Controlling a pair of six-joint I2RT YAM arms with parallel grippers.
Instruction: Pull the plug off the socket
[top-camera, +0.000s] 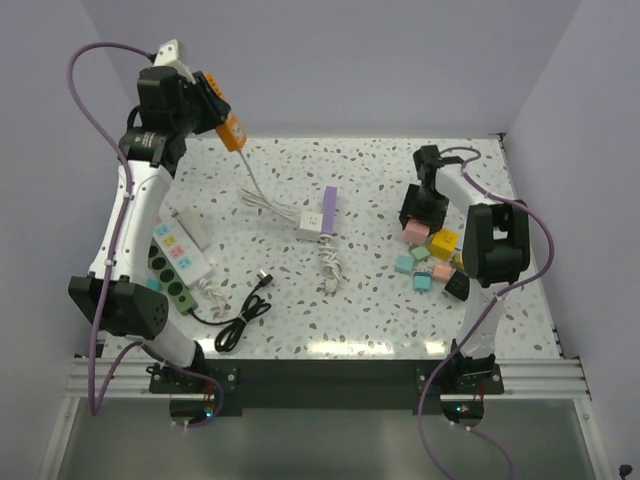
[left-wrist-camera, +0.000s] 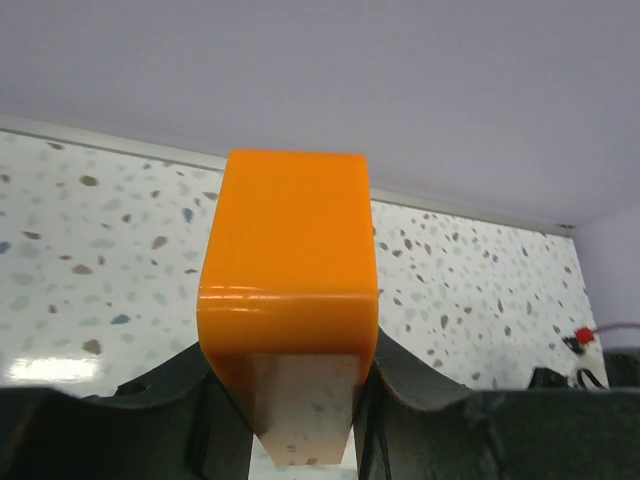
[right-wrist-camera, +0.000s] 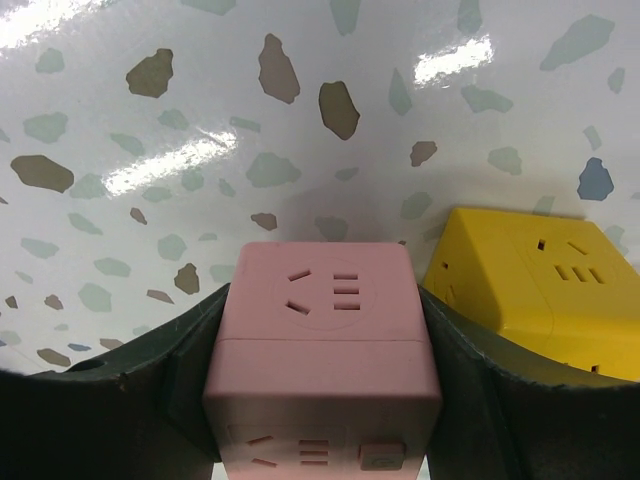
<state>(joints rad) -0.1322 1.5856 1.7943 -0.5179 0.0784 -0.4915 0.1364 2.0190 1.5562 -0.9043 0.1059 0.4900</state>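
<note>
Orange power strip clamped in raised left gripper (top-camera: 222, 120), right gripper (right-wrist-camera: 322, 400) closed on pink socket cube (right-wrist-camera: 325, 330), yellow cube (right-wrist-camera: 530, 290) beside

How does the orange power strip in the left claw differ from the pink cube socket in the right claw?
The orange power strip hangs above the table; the pink cube socket sits on it. The orange power strip trails a white cable downward; the pink cube socket shows no cable. The orange power strip's face has pin holes; so has the pink cube socket's. Both are gripped: the power strip by the left claw, the cube by the right claw.
</note>
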